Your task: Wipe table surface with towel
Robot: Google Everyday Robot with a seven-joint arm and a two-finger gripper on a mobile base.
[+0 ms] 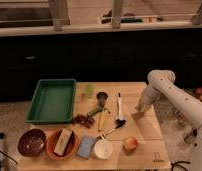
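The table surface point(144, 127) is a light tan wooden top filling the lower middle of the camera view. My gripper point(140, 108) points down at the table's right side, at the end of the white arm point(166, 87) that reaches in from the right. No towel can be seen on the wood right under the gripper. The gripper hovers a little above the table.
A green tray point(53, 100) stands at the back left. Mid-table are a green cup point(89, 91), a dark cup point(101, 96), a white spatula point(119, 107), a ladle point(110, 132) and grapes point(82, 120). Along the front are two bowls point(32, 142), a blue pad point(86, 146), a white bowl point(103, 148) and an apple point(129, 144).
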